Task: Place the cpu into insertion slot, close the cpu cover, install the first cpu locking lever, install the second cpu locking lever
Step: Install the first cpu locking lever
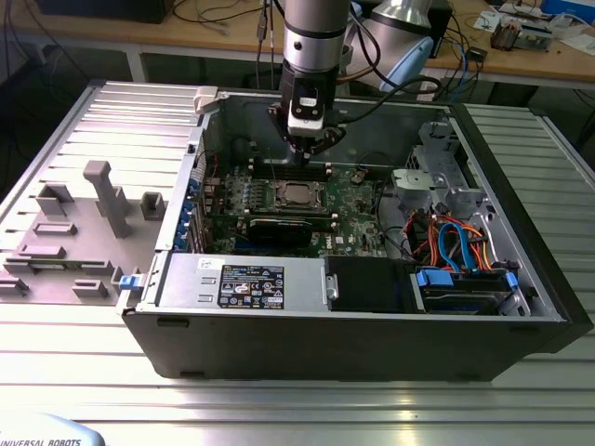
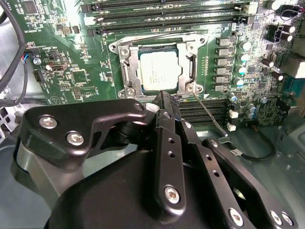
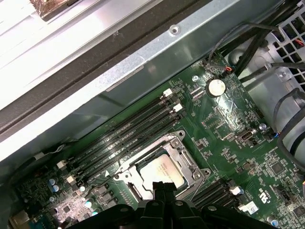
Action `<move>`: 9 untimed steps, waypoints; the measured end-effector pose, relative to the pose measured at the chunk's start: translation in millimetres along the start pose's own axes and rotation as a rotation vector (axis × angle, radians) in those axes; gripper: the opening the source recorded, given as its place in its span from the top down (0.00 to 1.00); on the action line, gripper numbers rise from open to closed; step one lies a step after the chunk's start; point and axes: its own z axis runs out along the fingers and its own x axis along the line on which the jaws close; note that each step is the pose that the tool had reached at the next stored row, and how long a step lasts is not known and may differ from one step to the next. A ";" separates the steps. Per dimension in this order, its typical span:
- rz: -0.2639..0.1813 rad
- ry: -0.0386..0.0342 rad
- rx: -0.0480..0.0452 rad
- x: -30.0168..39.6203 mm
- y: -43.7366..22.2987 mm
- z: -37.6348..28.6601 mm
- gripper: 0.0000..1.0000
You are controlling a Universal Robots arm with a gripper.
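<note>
The cpu [image 2: 161, 71] has a pale silver-grey top with faint dark print, framed by the bright silvery cpu cover [image 2: 193, 67]. Around it the circuit board [image 2: 71, 76] is deep green, speckled with small silver and black parts. The memory slots [image 2: 167, 14] are black with white end tabs, and the capacitors [image 2: 243, 45] are silver with bluish tops. The pincer [image 2: 164, 101] is matt black with silver screw heads. In the exterior view, blue and orange cables [image 1: 456, 243] lie at the board's four o'clock, the case [image 1: 325, 348] is dark grey, and the counter [image 1: 279, 409] is silver-grey with ribbed stripes.
</note>
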 end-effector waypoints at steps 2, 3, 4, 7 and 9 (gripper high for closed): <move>0.000 0.0000 0.0001 0.0 0.0 0.0 0.89; 0.000 0.0000 0.0000 0.0 0.0 0.0 0.89; 0.000 0.0000 0.0000 0.0 0.0 0.0 0.89; -0.003 0.0000 0.0000 0.0 0.0 0.0 0.89; -0.018 0.0003 0.0002 0.0 0.0 0.0 0.89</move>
